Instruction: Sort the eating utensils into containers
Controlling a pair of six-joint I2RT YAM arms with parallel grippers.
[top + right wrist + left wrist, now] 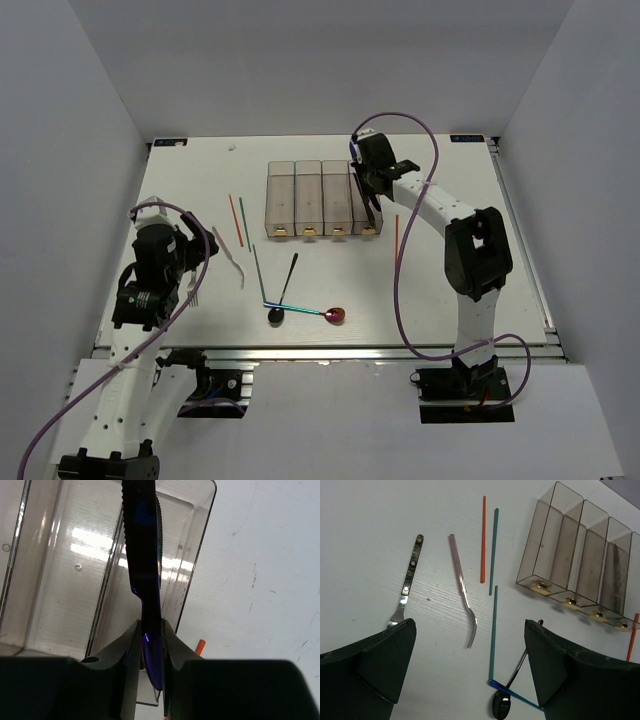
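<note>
I've got the left arm (150,275) folded high and near its base, wrist tilted down and forward, left jaws spread wide with nothing between them. My right arm (440,215) reaches far out, elbow raised, wrist pitched down, right jaws pinched tight on the blue knife (147,580), blade running past the tips.
</note>
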